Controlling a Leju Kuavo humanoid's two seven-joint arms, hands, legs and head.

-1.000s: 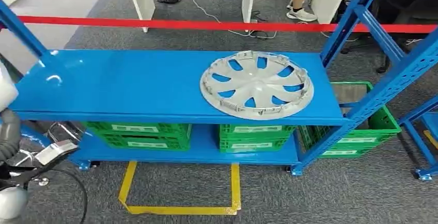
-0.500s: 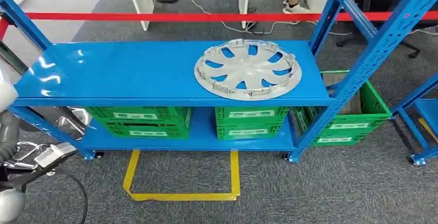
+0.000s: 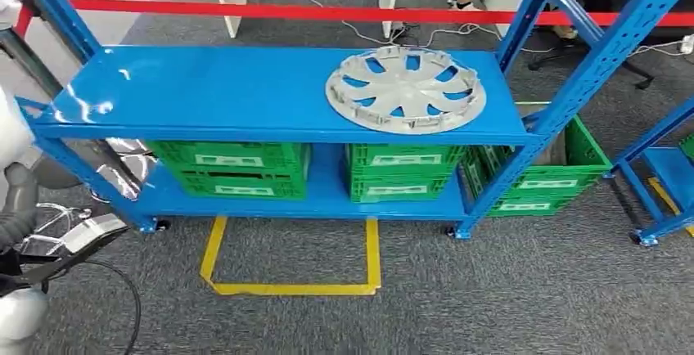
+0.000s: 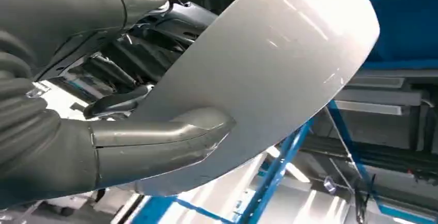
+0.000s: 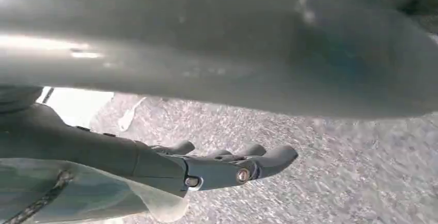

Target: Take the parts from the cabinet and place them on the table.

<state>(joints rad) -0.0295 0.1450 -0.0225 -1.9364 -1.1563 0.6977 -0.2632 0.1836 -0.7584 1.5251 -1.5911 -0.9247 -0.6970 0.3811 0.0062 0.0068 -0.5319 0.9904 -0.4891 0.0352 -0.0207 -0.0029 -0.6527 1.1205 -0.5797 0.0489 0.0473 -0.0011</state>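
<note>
Green crates (image 3: 233, 168) sit lower centre, contents hidden; hubcap (image 3: 405, 88) lies above. Left robot hand (image 4: 129, 126) grips a silver panel (image 4: 268, 74); right robot hand (image 5: 217, 170) lies extended, empty.

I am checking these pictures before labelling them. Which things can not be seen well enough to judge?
- Left robot hand, left wrist view: a big silver curved panel covers its fingers, so a grip is unclear.
- Right robot hand, right wrist view: a blurred grey surface very near the lens; what it is stays unknown.
- Green crates, head view: the blue shelf hides their contents.
- Crate labels: too small.
</note>
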